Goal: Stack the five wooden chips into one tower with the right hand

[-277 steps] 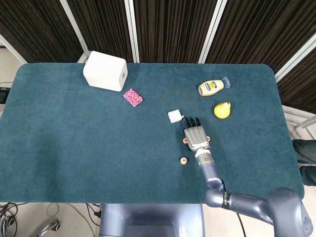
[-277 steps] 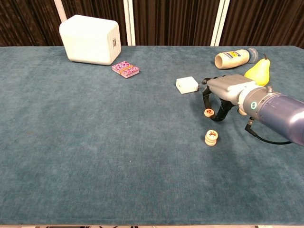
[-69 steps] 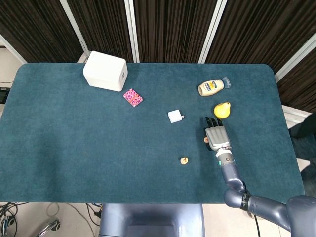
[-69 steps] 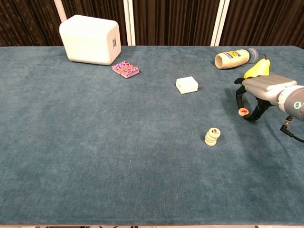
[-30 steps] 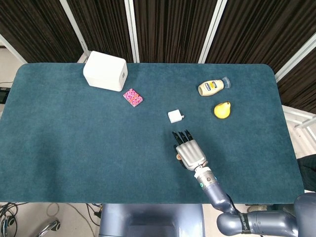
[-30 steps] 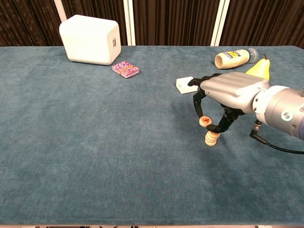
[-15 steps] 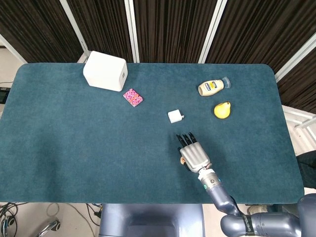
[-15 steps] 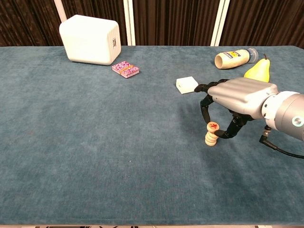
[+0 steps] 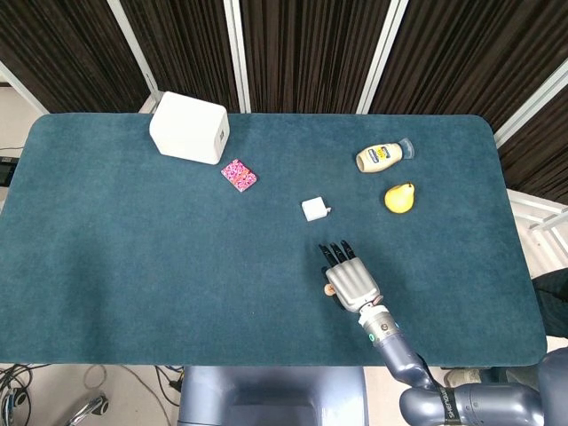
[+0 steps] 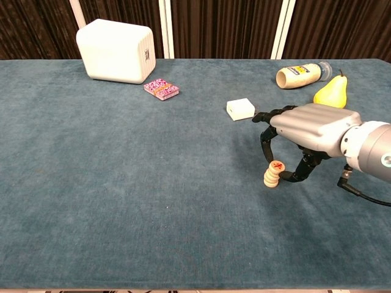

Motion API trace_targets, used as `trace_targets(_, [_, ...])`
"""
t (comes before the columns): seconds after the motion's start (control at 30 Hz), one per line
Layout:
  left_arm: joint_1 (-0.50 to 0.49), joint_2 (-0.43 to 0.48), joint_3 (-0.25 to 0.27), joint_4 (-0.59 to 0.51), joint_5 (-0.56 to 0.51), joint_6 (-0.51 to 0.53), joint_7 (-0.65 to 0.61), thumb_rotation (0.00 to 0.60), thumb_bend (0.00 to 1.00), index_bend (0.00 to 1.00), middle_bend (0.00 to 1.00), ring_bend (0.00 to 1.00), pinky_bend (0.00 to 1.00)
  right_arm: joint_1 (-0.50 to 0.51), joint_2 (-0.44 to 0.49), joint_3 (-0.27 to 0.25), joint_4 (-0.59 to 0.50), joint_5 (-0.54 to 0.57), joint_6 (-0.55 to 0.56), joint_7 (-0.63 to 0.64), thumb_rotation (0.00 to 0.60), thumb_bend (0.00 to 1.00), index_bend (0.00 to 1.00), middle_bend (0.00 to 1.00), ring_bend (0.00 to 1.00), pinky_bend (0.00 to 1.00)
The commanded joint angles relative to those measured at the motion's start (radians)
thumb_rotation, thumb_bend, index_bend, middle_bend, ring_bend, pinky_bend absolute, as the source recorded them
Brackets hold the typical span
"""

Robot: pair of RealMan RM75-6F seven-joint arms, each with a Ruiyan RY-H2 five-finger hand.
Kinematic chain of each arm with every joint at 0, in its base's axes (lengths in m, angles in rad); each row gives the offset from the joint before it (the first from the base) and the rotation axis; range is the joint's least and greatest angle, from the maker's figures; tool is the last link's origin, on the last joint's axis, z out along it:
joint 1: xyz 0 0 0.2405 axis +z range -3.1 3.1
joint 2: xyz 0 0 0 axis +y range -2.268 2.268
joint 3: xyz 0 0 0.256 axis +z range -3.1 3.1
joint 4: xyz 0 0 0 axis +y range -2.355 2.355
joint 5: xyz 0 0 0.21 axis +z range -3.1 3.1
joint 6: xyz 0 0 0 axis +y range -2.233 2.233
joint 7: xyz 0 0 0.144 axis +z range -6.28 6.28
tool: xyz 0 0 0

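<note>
A short stack of round wooden chips (image 10: 269,179) stands on the blue table right of centre. Its top chip (image 10: 277,166), marked in red, lies slightly tilted on the stack. My right hand (image 10: 308,135) arches over it from the right, a finger and the thumb pinching that top chip. In the head view the right hand (image 9: 352,282) covers most of the stack (image 9: 327,289), which peeks out at its left edge. No loose chips show elsewhere. The left hand is out of both views.
A small white block (image 10: 240,109) lies just behind the hand. A yellow pear (image 10: 330,93) and a lying mayonnaise bottle (image 10: 301,75) are at the back right. A pink card pack (image 10: 161,89) and a big white box (image 10: 116,50) sit at the back left.
My right hand fetched a chip from near the pear, carried it left over the stack and lowered it. Since half a second ago the chip has settled a little lower onto the stack.
</note>
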State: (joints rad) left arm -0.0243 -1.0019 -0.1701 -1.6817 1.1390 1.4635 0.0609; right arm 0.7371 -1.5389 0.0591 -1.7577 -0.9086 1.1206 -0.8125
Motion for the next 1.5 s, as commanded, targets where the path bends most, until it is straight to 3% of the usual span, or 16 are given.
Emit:
trace_targets(0.03, [0.0,0.0,0.0,0.001,-0.002,-0.002,0.0,0.6,0.09,0.0,0.0,0.0,0.07,0.0,-0.001,0.0,0.0,0.001,-0.001,0.002,0.6,0.39,0.51,0.0,0.0,0.0])
trace_targets(0.87, [-0.001,0.001,-0.001,0.001,-0.006,-0.004,0.001,0.6,0.09,0.0,0.0,0.0,0.07,0.006,0.006,0.0,-0.012,0.008,0.009,-0.005,0.6,0.39,0.44,0.0,0.0,0.0])
trace_targets(1.13, [-0.001,0.002,-0.003,0.003,-0.009,-0.005,-0.003,0.6,0.09,0.0,0.0,0.0,0.07,-0.03,0.11,-0.006,-0.116,-0.043,0.081,0.006,0.6,0.39,0.33,0.0,0.0,0.0])
trace_targets(1.3, [-0.002,-0.001,0.001,0.0,-0.003,-0.005,0.003,0.6,0.09,0.0,0.0,0.0,0.07,-0.136,0.256,-0.041,-0.241,-0.187,0.197,0.15,0.6,0.39,0.21,0.0,0.0,0.0])
trace_targets(1.4, [-0.004,-0.004,0.004,-0.003,0.003,-0.004,0.012,0.6,0.09,0.0,0.0,0.0,0.07,-0.239,0.347,-0.103,-0.286,-0.345,0.287,0.319,0.6,0.39,0.19,0.0,0.0,0.0])
trace_targets(1.5, [-0.005,-0.007,0.006,-0.006,0.006,-0.002,0.019,0.6,0.09,0.0,0.0,0.0,0.07,-0.324,0.407,-0.185,-0.253,-0.503,0.367,0.414,0.6,0.37,0.17,0.0,0.0,0.0])
